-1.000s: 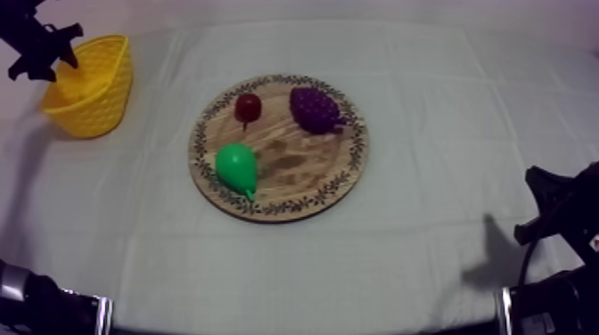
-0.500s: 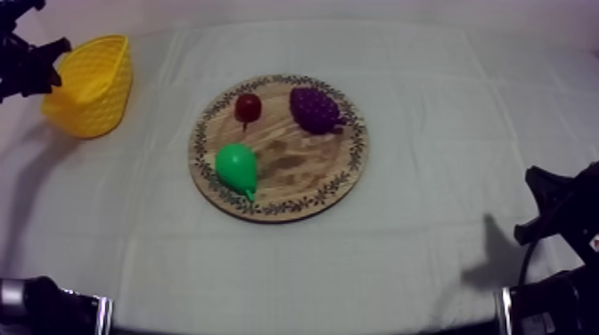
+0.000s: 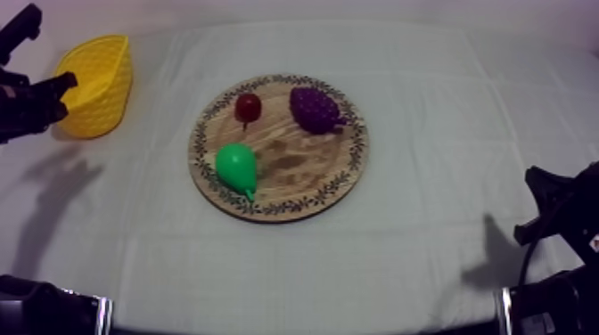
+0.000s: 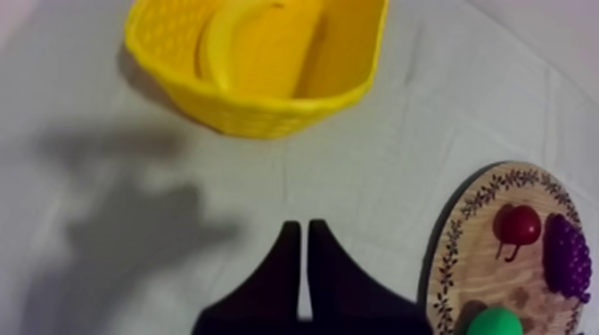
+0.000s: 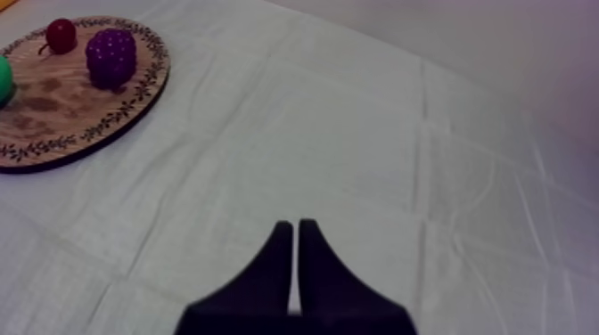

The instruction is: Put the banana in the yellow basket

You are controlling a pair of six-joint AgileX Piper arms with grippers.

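Note:
The banana (image 4: pixel 258 44) lies inside the yellow basket (image 3: pixel 96 82), whose rim (image 4: pixel 258 116) sits ahead of my left gripper (image 4: pixel 299 227). That gripper is shut on nothing, its fingers together as a narrow wedge, and it hovers just left of the basket (image 3: pixel 59 88). The round wooden board (image 3: pixel 299 165) at the table's middle carries a green pear (image 3: pixel 237 167), a bunch of purple grapes (image 3: pixel 315 109) and a small red fruit (image 3: pixel 248 107). My right gripper (image 5: pixel 296 227) is shut over bare cloth, low at the right side (image 3: pixel 537 203).
The board's patterned rim (image 4: pixel 456 258) lies to the right of the left gripper, with the small red fruit (image 4: pixel 519 224) and grapes (image 4: pixel 568 258) on it. From the right wrist, the board (image 5: pixel 53 111) is far off with the grapes (image 5: pixel 110 56).
My left arm has drawn back from over the basket toward the table's left edge and front. The right arm and the fruit on the board have not moved.

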